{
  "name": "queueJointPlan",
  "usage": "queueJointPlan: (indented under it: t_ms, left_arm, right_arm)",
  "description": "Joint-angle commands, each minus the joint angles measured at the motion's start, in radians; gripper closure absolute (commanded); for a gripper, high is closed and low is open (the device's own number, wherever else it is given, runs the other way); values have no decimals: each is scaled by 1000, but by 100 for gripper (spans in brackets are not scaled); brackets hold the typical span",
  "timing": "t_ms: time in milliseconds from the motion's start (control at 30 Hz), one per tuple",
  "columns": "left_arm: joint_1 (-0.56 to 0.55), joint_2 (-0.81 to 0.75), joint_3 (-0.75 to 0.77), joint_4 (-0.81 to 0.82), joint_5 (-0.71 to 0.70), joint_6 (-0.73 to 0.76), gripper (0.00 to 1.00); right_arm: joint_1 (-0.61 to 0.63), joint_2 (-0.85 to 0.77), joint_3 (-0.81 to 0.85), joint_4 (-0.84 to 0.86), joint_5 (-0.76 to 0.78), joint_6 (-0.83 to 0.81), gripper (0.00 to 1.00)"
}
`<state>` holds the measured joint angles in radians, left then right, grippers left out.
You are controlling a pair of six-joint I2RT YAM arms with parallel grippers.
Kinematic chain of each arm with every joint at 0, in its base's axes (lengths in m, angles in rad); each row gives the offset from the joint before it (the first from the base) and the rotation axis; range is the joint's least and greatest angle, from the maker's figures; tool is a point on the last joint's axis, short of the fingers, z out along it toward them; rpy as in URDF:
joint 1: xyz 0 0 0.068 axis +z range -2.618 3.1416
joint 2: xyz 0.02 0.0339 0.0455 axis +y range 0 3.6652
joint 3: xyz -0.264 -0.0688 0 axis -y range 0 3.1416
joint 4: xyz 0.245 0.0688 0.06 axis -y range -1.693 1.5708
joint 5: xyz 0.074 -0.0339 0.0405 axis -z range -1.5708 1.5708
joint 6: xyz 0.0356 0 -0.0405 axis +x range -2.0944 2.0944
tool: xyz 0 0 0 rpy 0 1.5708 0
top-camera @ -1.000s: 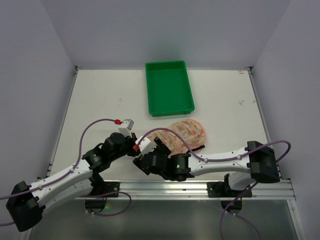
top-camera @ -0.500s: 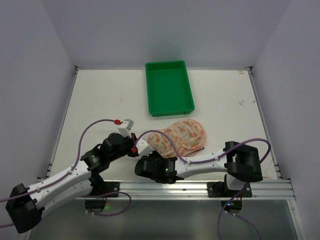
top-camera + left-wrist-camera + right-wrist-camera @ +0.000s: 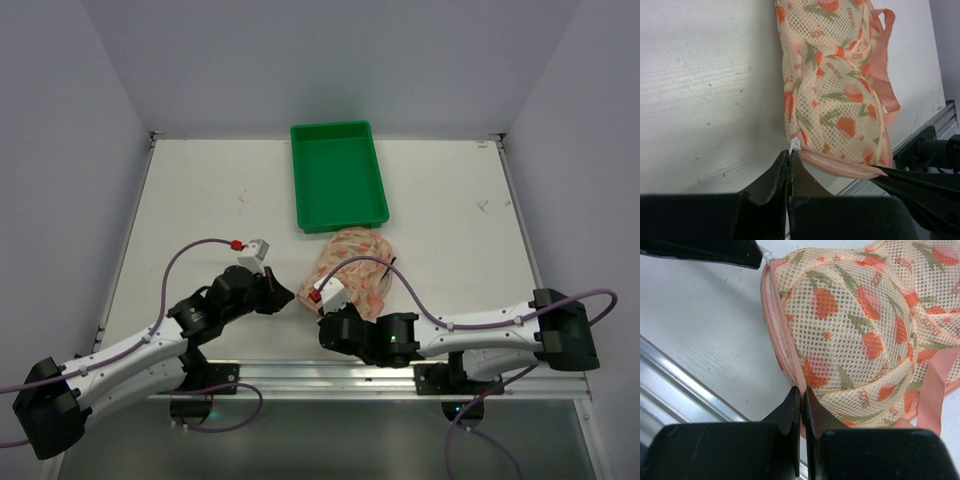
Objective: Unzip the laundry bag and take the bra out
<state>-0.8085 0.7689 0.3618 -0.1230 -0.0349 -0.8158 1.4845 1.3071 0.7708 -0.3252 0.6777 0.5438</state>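
The laundry bag (image 3: 356, 262) is a pink mesh case with an orange floral print, lying near the table's front edge, just in front of the green tray. My left gripper (image 3: 789, 153) is shut on the small white zipper pull (image 3: 794, 145) at the bag's near corner. In the top view the left gripper (image 3: 284, 297) sits at the bag's left. My right gripper (image 3: 803, 390) is shut on the pink zipper edging (image 3: 783, 342) of the laundry bag (image 3: 860, 325), and shows under its wrist camera at the bag's near end (image 3: 325, 304). The zipper looks closed and the bra is hidden.
A green plastic tray (image 3: 300, 180) stands behind the bag at the table's middle back. The aluminium rail (image 3: 400, 375) runs along the front edge, close below both grippers. A pink loop strap (image 3: 884, 60) hangs off the bag's right side.
The right arm has swung to the right and its gripper now grips the bag's edging. The bag has turned and bunched narrower. The left gripper has stayed in place, still shut.
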Motion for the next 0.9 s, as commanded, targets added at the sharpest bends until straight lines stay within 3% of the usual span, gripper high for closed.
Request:
queueJointPlan:
  t_ms: [0,200,400,433,500,667,867]
  left_arm:
    - [14,36,-12,0,-175,-2,100]
    - [17,56,-23,22,-172,13,100]
    - [17,24,-29,54,-89,20,100]
    - [17,21,-32,66,-64,17,100]
    - [15,9,-41,75,-45,0,100]
    - [11,-13,-66,94,-11,-26,100]
    - [9,-48,-69,98,24,-42,100]
  right_arm:
    - [2,-68,-24,-106,-81,45,100]
    - [3,-68,-15,-124,-73,68,100]
    - [2,14,80,-112,-89,21,51]
    - [3,24,93,-101,-89,-4,37]
    - [2,65,131,-77,-84,-25,26]
    - [2,194,254,-62,9,-65,12]
    - [2,314,298,67,82,-116,11]
